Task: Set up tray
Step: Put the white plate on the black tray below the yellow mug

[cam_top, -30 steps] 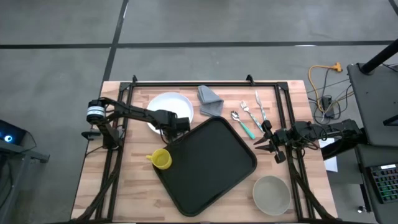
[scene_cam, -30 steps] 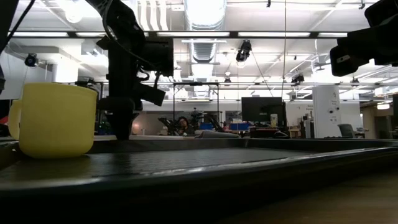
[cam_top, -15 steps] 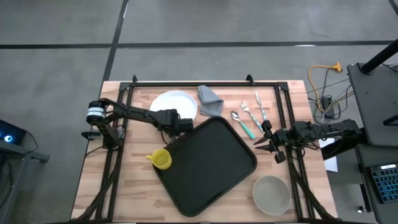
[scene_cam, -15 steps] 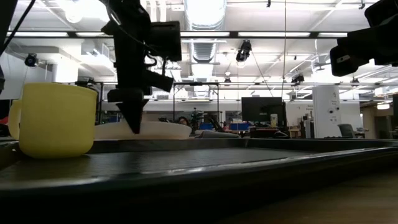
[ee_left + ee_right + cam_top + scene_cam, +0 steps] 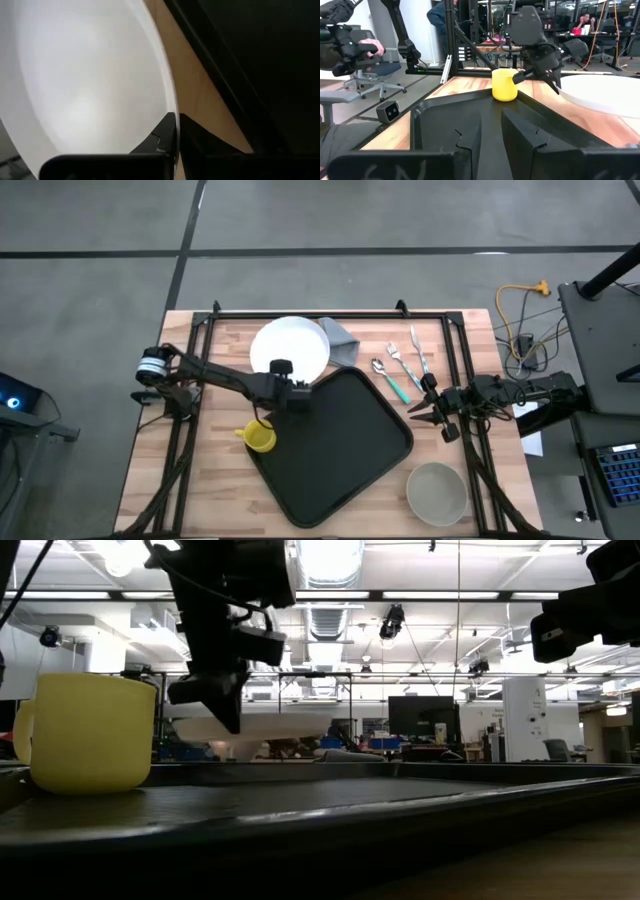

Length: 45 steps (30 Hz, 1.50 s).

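My left gripper [image 5: 285,385] was pinched shut on the rim of the white plate [image 5: 291,348], holding it clear of the wood beside the tray [image 5: 340,445], presumably for loading. My right gripper [image 5: 430,412] waited at the tray's right side, jaws narrowly parted, empty.

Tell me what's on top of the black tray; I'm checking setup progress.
Only the yellow mug rests on the tray; its floor is otherwise bare. The left end effector, shut on the white plate, hovers at its corner. The yellow mug stands in the tray's left corner.
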Motion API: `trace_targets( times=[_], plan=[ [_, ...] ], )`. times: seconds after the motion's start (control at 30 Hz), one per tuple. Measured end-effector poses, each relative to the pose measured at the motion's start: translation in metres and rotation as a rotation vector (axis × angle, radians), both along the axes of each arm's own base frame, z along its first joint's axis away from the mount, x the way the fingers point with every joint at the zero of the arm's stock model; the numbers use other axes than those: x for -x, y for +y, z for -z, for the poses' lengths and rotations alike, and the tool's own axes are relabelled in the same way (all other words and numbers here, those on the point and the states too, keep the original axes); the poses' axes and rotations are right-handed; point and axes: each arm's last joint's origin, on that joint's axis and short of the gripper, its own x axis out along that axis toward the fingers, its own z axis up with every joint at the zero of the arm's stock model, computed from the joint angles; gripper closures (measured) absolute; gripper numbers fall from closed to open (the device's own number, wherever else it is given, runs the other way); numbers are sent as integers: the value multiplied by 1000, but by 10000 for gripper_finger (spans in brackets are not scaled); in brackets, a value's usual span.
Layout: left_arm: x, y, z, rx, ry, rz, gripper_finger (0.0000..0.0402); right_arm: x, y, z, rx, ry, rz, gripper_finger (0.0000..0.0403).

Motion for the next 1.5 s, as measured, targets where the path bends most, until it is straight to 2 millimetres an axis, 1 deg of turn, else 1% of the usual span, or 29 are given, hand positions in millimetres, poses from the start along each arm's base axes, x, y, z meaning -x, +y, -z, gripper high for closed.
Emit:
trace_targets(
  times=[0.13, 0.27, 0.43, 0.6, 0.7, 0.9, 1.03, 1.33, 1.5],
  plan=[
    [-2, -9, -4, -6, -18, 29, 401, 0, 0, 0, 0, 0, 0, 335],
    [-5, -23, -10, -17, -15, 111, 401, 0, 0, 0, 0, 0, 0, 335],
    [-11, -42, -22, -17, -67, 193, 401, 0, 0, 0, 0, 0, 0, 335],
    [-15, -55, -35, -4, -105, 246, 401, 0, 0, 0, 0, 0, 0, 335],
    [-17, -64, -40, 33, -115, 295, 401, 0, 0, 0, 0, 0, 0, 335],
    [-17, -80, -43, 60, -134, 354, 401, 0, 0, 0, 0, 0, 0, 335],
    [-18, -90, -39, 61, -124, 382, 402, 0, 0, 0, 0, 0, 0, 335],
    [-30, -115, -36, 84, -129, 437, 401, 0, 0, 0, 0, -1, 0, 335],
    [-33, -125, -37, 86, -128, 455, 401, 0, 0, 0, 0, 0, 0, 335]
  ],
)
